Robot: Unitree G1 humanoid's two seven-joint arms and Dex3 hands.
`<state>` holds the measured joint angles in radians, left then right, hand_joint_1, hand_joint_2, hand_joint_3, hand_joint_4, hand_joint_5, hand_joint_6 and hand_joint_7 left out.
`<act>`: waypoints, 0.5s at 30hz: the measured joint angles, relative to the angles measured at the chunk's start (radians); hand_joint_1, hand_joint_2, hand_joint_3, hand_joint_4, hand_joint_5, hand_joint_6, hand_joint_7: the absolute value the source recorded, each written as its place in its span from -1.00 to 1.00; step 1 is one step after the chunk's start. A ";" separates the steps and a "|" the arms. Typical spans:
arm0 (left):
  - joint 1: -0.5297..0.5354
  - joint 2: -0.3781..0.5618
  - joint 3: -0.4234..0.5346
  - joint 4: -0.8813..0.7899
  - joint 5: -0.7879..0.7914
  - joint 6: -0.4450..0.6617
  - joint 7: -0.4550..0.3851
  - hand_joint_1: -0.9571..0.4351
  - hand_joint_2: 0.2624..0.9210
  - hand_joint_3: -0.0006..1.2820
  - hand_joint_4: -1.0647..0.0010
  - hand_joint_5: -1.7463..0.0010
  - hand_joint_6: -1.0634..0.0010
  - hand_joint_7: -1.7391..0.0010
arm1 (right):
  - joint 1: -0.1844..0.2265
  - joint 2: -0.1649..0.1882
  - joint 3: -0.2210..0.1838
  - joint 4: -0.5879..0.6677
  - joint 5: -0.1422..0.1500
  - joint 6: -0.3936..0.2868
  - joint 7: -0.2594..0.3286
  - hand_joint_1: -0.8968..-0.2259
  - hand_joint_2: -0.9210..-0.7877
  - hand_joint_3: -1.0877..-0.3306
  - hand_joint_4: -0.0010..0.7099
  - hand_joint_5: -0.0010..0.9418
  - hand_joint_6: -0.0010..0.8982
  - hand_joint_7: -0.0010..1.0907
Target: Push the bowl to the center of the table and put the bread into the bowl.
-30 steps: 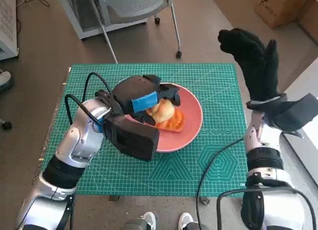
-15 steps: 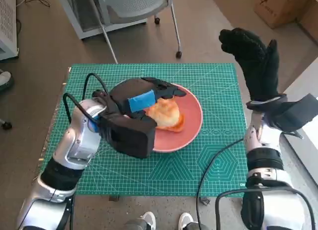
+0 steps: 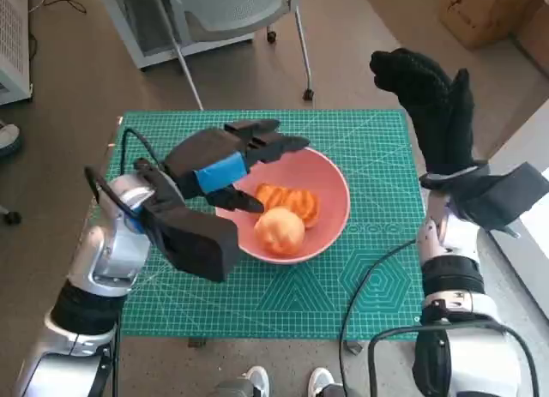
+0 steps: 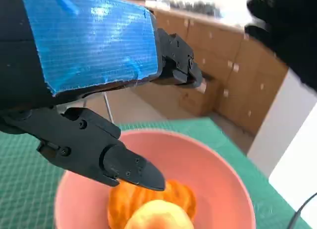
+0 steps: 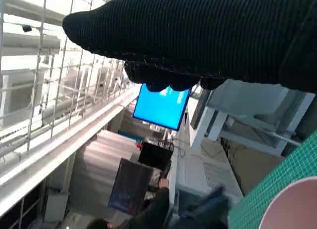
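The pink bowl [image 3: 330, 178] stands near the middle of the green mat. Inside it lie a round yellow bread roll [image 3: 280, 230] and an orange ridged bread [image 3: 292, 199]; the left wrist view shows the same roll [image 4: 156, 216] in front of the orange bread [image 4: 173, 195] in the bowl [image 4: 223, 179]. My left hand [image 3: 225, 161] hovers over the bowl's left rim, fingers spread, holding nothing. My right hand [image 3: 433, 97] is raised off the table's far right corner, fingers upright and empty.
The green cutting mat [image 3: 360, 285] covers the small table. A grey chair [image 3: 232, 11] stands beyond the far edge. A cardboard box [image 3: 489, 11] sits on the floor at far right. A cable [image 3: 364, 285] crosses the mat's right front.
My left hand let go of the round bread, lifted and drew back left with fingers spread. The roll now lies in the bowl in front of the orange bread. The right hand barely moved.
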<state>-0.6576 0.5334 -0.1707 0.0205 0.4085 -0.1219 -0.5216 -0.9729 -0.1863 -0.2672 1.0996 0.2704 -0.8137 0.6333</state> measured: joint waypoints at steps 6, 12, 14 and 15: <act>0.018 0.003 0.121 0.005 -0.179 -0.028 0.002 -0.51 1.00 -0.94 0.60 1.00 0.48 0.86 | 0.001 0.007 0.003 -0.017 0.003 0.016 0.019 -0.34 -1.00 0.20 -0.38 -0.99 -0.23 -0.99; 0.039 -0.037 0.239 0.005 -0.392 0.010 0.006 -0.45 1.00 -0.82 0.72 1.00 0.58 0.88 | 0.001 0.010 0.004 -0.035 0.006 0.027 0.035 -0.33 -1.00 0.21 -0.38 -1.00 -0.23 -0.99; 0.046 -0.058 0.271 0.003 -0.463 0.048 0.008 -0.44 0.99 -0.77 0.75 1.00 0.64 0.85 | 0.001 0.010 0.005 -0.039 0.007 0.031 0.036 -0.32 -1.00 0.21 -0.38 -1.00 -0.23 -0.99; 0.049 -0.069 0.288 0.003 -0.498 0.069 0.009 -0.44 0.99 -0.74 0.77 1.00 0.77 0.72 | 0.001 0.010 0.005 -0.040 0.007 0.033 0.037 -0.32 -1.00 0.21 -0.38 -1.00 -0.23 -0.99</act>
<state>-0.6088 0.4645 0.1168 0.0234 -0.0891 -0.0528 -0.5125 -0.9722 -0.1761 -0.2626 1.0598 0.2771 -0.7803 0.6704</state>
